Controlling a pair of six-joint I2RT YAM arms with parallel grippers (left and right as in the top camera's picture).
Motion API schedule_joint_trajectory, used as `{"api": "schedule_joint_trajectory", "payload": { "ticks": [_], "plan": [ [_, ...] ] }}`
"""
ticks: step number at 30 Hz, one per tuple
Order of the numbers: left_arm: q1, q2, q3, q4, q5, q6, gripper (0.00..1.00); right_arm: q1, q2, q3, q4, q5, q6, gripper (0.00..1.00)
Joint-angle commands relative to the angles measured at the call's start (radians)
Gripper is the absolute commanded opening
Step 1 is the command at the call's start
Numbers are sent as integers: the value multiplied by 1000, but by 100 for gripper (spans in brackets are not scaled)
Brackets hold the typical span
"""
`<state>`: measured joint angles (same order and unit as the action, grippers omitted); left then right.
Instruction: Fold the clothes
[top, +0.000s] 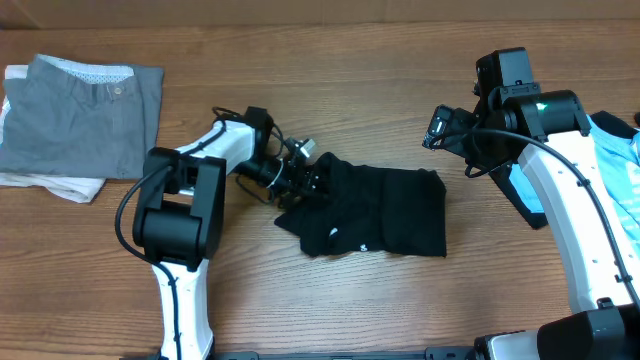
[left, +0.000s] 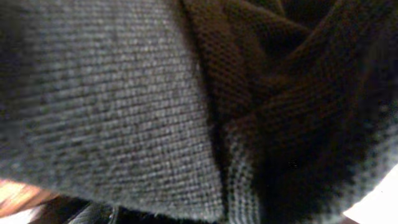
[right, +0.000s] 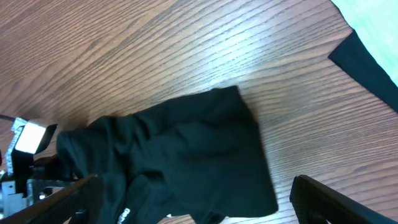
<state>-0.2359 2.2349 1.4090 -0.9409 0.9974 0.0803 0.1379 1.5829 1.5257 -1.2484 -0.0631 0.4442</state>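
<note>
**Limp black shirt, bunched against the left gripper**

Pressed right up to the left gripper (top: 305, 182): the black shirt (left: 124, 93), coarse knit filling the left wrist view, folds lapped over one another. Cannot tell whether those jaws have closed on cloth or merely sit in it, dark on dark from overhead and smothered by fabric up close.

Just past the fingertips, toward the right arm: the rest of the shirt, spread on the table (top: 350, 60) as a rumpled rough rectangle, with a small white print (top: 365, 247) low on its front.

Probably light, soft and floppy, with no stiffness to push against. Apt to sag, drag and bunch rather than slide flat. Best pinched at an edge or corner, through as few layers as possible, not mid-panel where the folds pile up.

Farther on: the right gripper (top: 438, 128), hovering near the shirt's far corner, jaws spread wide, nothing between them.

Behind that gripper, well apart from the black shirt: a light blue shirt (top: 622, 165) with black trim, at the table's edge.

Farthest off, beyond the left arm: folded grey garments (top: 85, 115).
</note>
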Motion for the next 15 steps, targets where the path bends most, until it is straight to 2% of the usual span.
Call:
{"api": "schedule_joint_trajectory", "payload": {
  "ticks": [1, 7, 9, 11, 13, 14, 15],
  "plan": [
    [-53, 97, -40, 45, -326, -40, 77, -4, -29, 27, 3, 1, -7, 100],
    [-61, 97, -40, 49, -351, -44, 58, -4, -29, 27, 5, 1, -7, 100],
    [-60, 97, -40, 54, -351, -44, 43, -4, -29, 27, 5, 2, -7, 100],
    [-60, 97, -40, 67, -351, -63, 34, -4, -29, 27, 5, 1, -7, 100],
    [-60, 97, -40, 82, -351, -83, 21, -4, -29, 27, 4, 1, -7, 100],
    [-59, 97, -40, 87, -351, -89, 10, -4, -29, 27, 3, 1, -7, 100],
    [-58, 97, -40, 89, -356, -90, 4, -4, -29, 27, 1, 1, -7, 100]
  ]
}}
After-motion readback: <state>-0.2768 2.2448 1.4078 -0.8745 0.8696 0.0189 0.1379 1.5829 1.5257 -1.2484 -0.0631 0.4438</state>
